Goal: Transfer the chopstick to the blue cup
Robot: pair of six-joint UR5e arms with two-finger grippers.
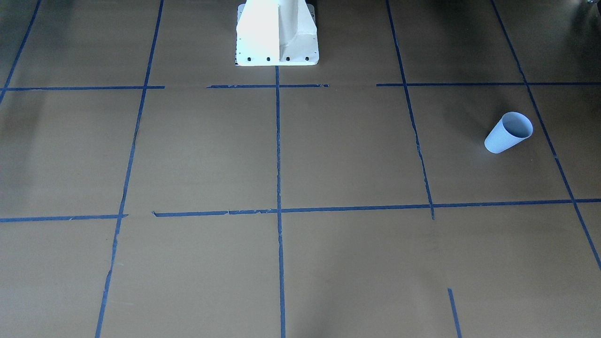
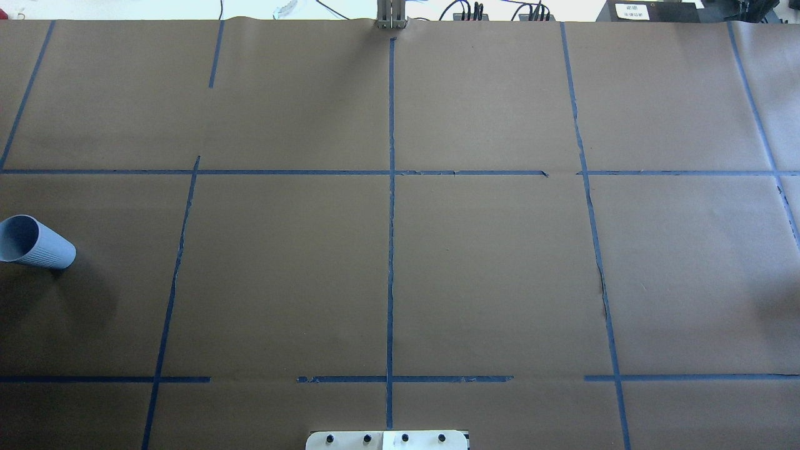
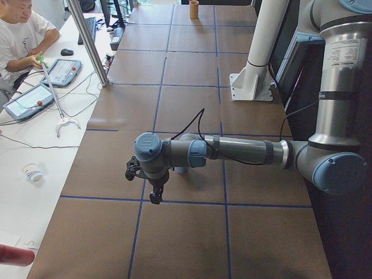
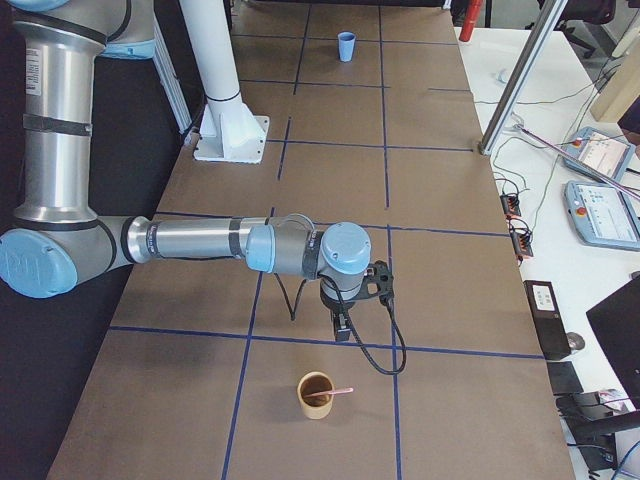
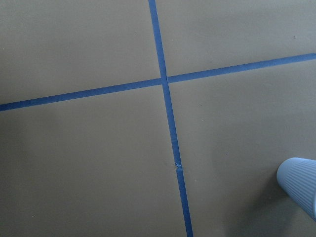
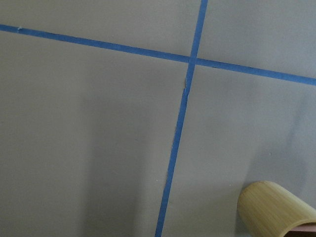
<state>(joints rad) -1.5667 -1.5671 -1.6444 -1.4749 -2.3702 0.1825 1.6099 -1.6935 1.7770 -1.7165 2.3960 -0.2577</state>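
The blue cup (image 1: 508,132) stands upright on the brown table, far out on my left side (image 2: 34,242), and its ribbed wall shows at the lower right of the left wrist view (image 5: 301,185). The chopstick (image 4: 338,392) is a short salmon sliver poking out of a tan bamboo cup (image 4: 316,394) at the table's opposite end; that cup's rim shows in the right wrist view (image 6: 276,210). My left gripper (image 3: 156,196) hangs above the table close to the blue cup. My right gripper (image 4: 342,328) hangs just short of the bamboo cup. I cannot tell whether either is open or shut.
Blue tape lines grid the table. The white robot pedestal (image 1: 277,33) stands at the table's middle edge. A person (image 3: 20,35) sits at a side bench with tablets, cables and a metal post (image 3: 87,40).
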